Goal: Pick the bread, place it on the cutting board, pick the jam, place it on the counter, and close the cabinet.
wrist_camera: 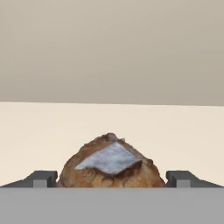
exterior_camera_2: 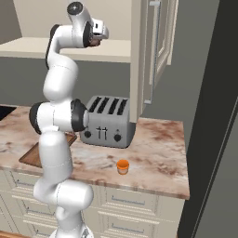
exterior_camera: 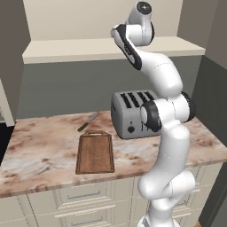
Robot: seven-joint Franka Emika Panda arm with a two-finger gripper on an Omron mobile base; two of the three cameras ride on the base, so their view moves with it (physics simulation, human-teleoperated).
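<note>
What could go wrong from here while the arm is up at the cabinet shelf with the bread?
The bread sits between the fingertips of the gripper, low in the hand view; a shallow grip could let it slip on the way out. The path to the cutting board passes near the toaster, so the arm might clip it. The open cabinet door hangs close beside the arm's swing.
</note>
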